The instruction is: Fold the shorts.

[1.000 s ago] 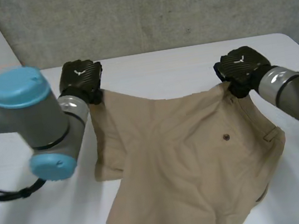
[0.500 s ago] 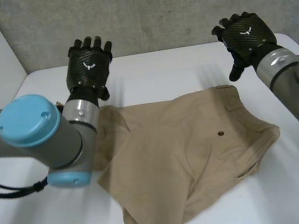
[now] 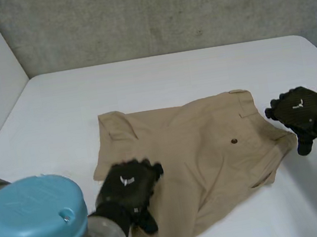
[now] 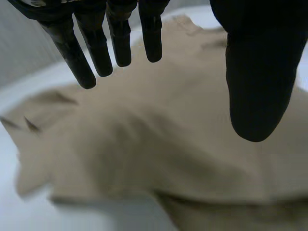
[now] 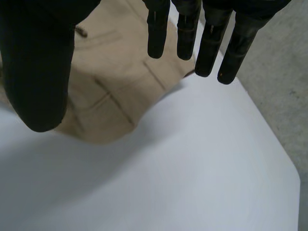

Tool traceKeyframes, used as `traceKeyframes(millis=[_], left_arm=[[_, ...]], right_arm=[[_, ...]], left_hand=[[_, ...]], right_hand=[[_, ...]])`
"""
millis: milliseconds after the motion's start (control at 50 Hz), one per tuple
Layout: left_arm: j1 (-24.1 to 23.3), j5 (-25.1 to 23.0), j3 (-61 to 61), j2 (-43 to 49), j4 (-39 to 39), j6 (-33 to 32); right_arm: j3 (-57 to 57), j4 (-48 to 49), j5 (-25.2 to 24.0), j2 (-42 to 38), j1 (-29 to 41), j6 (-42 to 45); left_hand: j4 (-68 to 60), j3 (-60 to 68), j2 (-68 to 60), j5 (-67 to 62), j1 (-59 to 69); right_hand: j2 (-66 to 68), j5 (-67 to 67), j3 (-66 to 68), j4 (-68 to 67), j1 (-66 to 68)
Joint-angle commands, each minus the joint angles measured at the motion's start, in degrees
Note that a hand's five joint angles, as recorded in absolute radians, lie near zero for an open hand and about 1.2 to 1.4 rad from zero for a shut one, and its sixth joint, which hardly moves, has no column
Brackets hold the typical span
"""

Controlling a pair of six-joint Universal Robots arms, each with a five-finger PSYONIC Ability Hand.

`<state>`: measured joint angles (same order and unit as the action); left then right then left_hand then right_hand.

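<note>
Lying rumpled on the white table (image 3: pixel 158 77), the tan shorts (image 3: pixel 199 148) ran their long axis across it, waistband end toward the right hand (image 3: pixel 297 111) and legs toward the robot's left and the near edge. The head view gave the dark button (image 3: pixel 234 140) and each hand's place: the left hand (image 3: pixel 130 185) over the near left leg, the right hand just beside the waistband. The wrist views gave each hand's fingers (image 4: pixel 120 43) straight and spread, gripping nothing.
</note>
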<state>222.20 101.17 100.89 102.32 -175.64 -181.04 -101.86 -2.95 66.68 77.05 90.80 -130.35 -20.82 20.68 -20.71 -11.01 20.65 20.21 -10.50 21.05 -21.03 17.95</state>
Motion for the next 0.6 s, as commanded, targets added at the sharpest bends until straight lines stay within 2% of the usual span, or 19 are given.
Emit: traceKeyframes(millis=[20,80,160,180,200,220,300,340,420,480,600], left_arm=[[-2.8,-0.1,1.1,1.4,3.1,3.3],[-2.8,0.2,1.3,2.6,2.1,3.4],[-3.0,1.2,1.4,4.5,0.7,3.4],[-3.0,2.3,1.5,5.0,0.6,3.5],[-3.0,2.9,1.5,5.1,0.5,3.5],[-3.0,3.6,1.5,5.2,0.4,3.5],[-3.1,6.6,1.5,4.8,-2.0,3.5],[-3.1,7.5,1.6,4.4,-5.0,3.2],[-3.0,7.7,2.0,4.0,-8.4,3.1],[-2.6,7.7,2.0,4.2,-9.8,2.2],[-0.5,7.8,2.2,3.5,-9.9,-3.9]], right_arm=[[-3.0,5.6,-3.7,-1.5,-2.7,0.2],[-3.5,8.0,-5.1,-3.1,-2.8,-0.5],[-3.8,9.1,-5.3,-5.0,-2.6,-0.6],[-3.7,9.1,-5.3,-5.8,-2.6,-0.5],[-3.7,9.1,-5.3,-5.8,-2.6,-0.5],[-3.5,9.1,-5.3,-6.1,-2.6,-0.5],[-3.1,9.6,-5.2,-6.9,-2.6,-1.0],[-2.9,10.2,-5.2,-6.7,-2.7,-3.0],[-2.8,10.2,-5.2,-6.3,-2.9,-6.5],[-2.8,10.0,-4.9,-4.8,-2.9,-9.3],[-3.0,9.6,-4.4,-0.5,-2.9,-11.2]], left_hand=[[-4.2,4.3,-4.3,-4.0,4.4],[-5.5,5.7,-5.6,-5.3,5.7],[-6.7,6.9,-6.8,-6.5,6.9],[-7.2,7.4,-7.3,-7.0,7.4],[-7.9,8.0,-8.0,-7.7,8.1],[-9.6,9.7,-9.7,-9.4,9.7],[-23.8,24.0,-24.0,-23.6,24.0],[-39.8,39.9,-39.9,-39.6,39.9],[-58.0,58.1,-58.1,-57.8,58.1],[-59.2,59.3,-59.3,-59.0,59.4],[-59.2,59.3,-59.3,-59.0,59.4]], right_hand=[[13.1,-12.8,12.2,-12.3,15.3],[20.1,-19.8,19.3,-19.3,22.4],[39.9,-39.7,39.1,-39.1,42.2],[52.7,-52.4,51.8,-51.8,54.9],[52.8,-52.5,51.9,-52.0,55.0],[59.7,-59.4,58.9,-58.9,62.0],[59.8,-59.5,58.9,-59.0,62.0],[59.8,-59.5,58.9,-59.0,62.0],[59.8,-59.5,58.9,-59.0,62.0],[59.8,-59.5,58.9,-59.0,62.0],[59.8,-59.5,58.9,-59.0,62.0]])
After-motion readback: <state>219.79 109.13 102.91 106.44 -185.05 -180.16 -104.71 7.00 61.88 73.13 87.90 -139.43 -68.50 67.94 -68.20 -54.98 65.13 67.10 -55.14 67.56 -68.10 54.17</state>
